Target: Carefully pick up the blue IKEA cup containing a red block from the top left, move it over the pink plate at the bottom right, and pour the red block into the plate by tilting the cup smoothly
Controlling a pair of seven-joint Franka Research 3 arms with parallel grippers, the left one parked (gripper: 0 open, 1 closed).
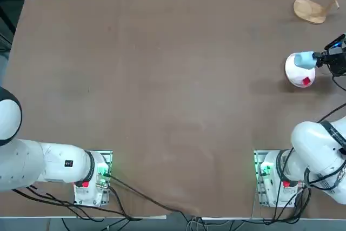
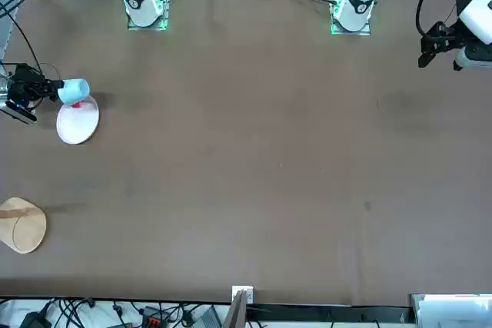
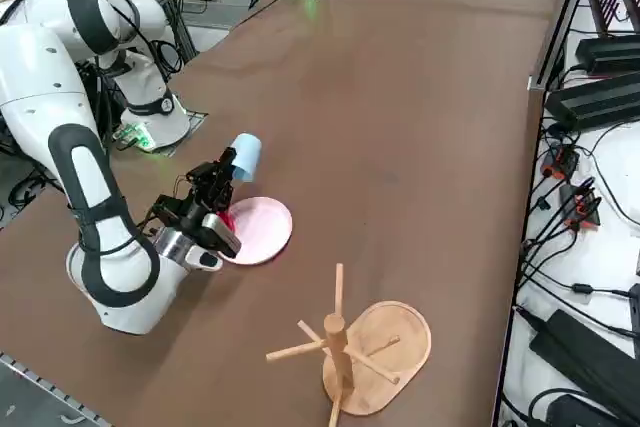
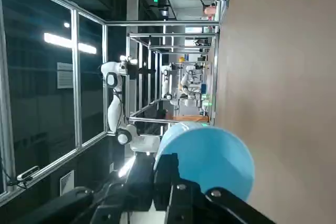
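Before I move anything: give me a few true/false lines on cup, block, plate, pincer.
1. The right pincer is closed on the blue cup. True.
2. The cup stands upright on the table. False: it is tipped on its side, held above the surface.
3. The red block is on the pink plate. True.
4. The wooden stand sits on the plate. False: it stands on the table, apart from the plate.
5. The block is still inside the cup. False: it lies outside, on the plate.
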